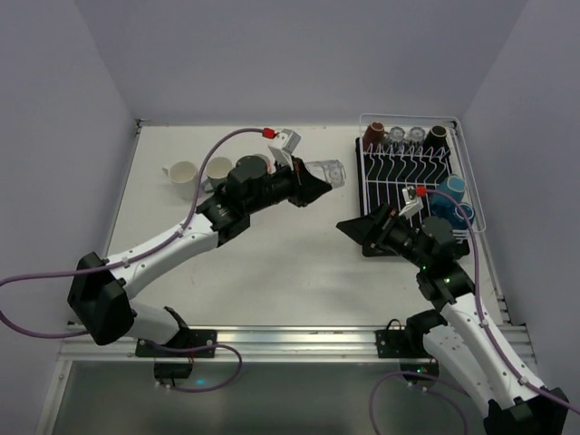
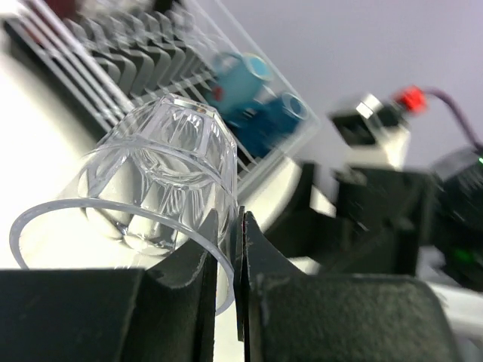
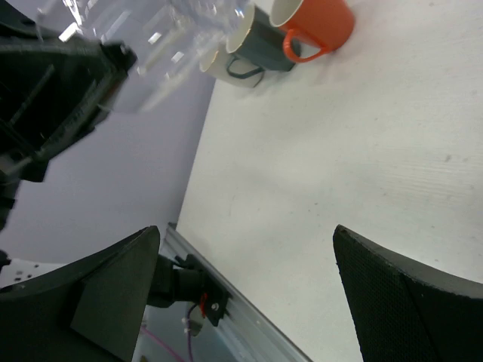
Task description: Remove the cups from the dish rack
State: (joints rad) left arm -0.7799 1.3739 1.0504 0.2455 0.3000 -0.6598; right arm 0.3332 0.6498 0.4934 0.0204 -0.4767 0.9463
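Note:
My left gripper (image 1: 313, 187) hangs above mid-table, shut on the rim of a clear glass (image 1: 332, 170). In the left wrist view the jaws (image 2: 238, 220) pinch the wall of that glass (image 2: 158, 170), which lies tilted. The white wire dish rack (image 1: 410, 117) stands at the right and holds two dark brown cups (image 1: 373, 133), two clear glasses (image 1: 396, 136) and blue cups (image 1: 450, 188). My right gripper (image 1: 350, 227) is open and empty just left of the rack; in its own view (image 3: 249, 249) only bare table and the metal rail along its edge lie between its fingers.
White (image 1: 183, 174) and cream (image 1: 219, 169) cups stand on the table at the far left. The right wrist view shows an orange mug (image 3: 317, 26), a grey one (image 3: 264, 34) and a cream one (image 3: 226, 68) there. Walls close in on three sides.

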